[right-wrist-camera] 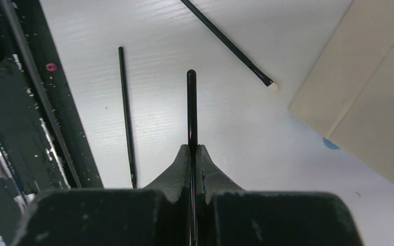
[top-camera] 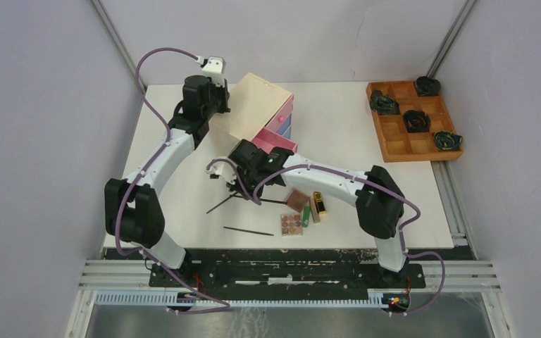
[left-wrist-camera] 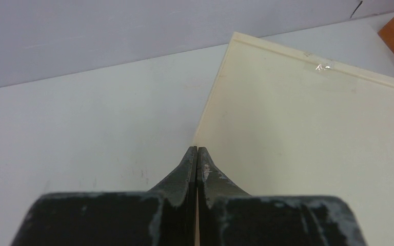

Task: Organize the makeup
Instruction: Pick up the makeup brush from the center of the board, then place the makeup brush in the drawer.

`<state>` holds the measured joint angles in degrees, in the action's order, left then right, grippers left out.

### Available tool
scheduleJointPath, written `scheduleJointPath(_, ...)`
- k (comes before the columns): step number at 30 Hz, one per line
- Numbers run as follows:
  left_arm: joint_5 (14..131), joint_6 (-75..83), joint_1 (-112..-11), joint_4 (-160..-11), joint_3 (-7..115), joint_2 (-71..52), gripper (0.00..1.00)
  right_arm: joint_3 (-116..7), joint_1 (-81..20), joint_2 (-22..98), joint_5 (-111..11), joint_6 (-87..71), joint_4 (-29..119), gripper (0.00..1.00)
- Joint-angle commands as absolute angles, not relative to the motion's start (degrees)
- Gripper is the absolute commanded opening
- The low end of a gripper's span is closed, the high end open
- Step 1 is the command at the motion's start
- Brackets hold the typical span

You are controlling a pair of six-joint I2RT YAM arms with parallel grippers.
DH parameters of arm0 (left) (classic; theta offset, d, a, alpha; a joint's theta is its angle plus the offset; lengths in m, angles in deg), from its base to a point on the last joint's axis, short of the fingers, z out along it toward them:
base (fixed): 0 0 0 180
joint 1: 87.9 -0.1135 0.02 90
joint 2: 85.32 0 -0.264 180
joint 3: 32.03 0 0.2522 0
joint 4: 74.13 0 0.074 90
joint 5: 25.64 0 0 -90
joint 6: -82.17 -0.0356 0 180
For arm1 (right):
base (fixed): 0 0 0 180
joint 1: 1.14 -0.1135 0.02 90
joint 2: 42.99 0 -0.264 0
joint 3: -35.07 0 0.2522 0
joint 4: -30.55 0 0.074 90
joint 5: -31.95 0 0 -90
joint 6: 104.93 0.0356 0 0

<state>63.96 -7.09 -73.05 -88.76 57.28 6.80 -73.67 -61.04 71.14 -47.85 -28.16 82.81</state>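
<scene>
Right wrist view: the right gripper (right-wrist-camera: pixel 193 151) is clamped on a thin black stick (right-wrist-camera: pixel 191 110). The stick's long axis runs straight out ahead of the fingertips, in line with the gripper. A second black stick (right-wrist-camera: pixel 126 118) lies on the white table (right-wrist-camera: pixel 184 31) just to its left, nearly parallel, and a white-tipped stick (right-wrist-camera: pixel 231 46) lies diagonally beyond. The pale wooden chest (right-wrist-camera: pixel 369 102) sits to the right of the held stick, so stowing it likely calls for a swing that way. In the top view the open pink drawer (top-camera: pixel 278 141) is just beyond this gripper. The left gripper (left-wrist-camera: pixel 195 154) is pressed closed on nothing at the chest's edge.
</scene>
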Motion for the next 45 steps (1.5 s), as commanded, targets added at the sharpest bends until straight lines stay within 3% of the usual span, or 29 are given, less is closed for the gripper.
scheduleJointPath(1,62.45,-4.93,-74.70,-106.70,53.01,12.54,0.03,-78.50,-61.41,64.27,-44.68,-28.77,89.18,0.01)
scheduleJointPath(18,63.30,-4.67,-74.77,-106.44,53.05,12.71,0.03,-84.74,-61.01,49.41,-48.39,-24.51,91.99,0.01)
scheduleJointPath(36,63.52,-4.78,-74.76,-106.53,52.92,12.20,0.03,-98.38,-49.97,57.40,-51.13,-21.89,92.47,0.01)
scheduleJointPath(45,63.34,-4.84,-74.80,-106.71,53.01,12.28,0.03,-108.00,-48.21,64.28,-56.51,-24.52,103.93,0.01)
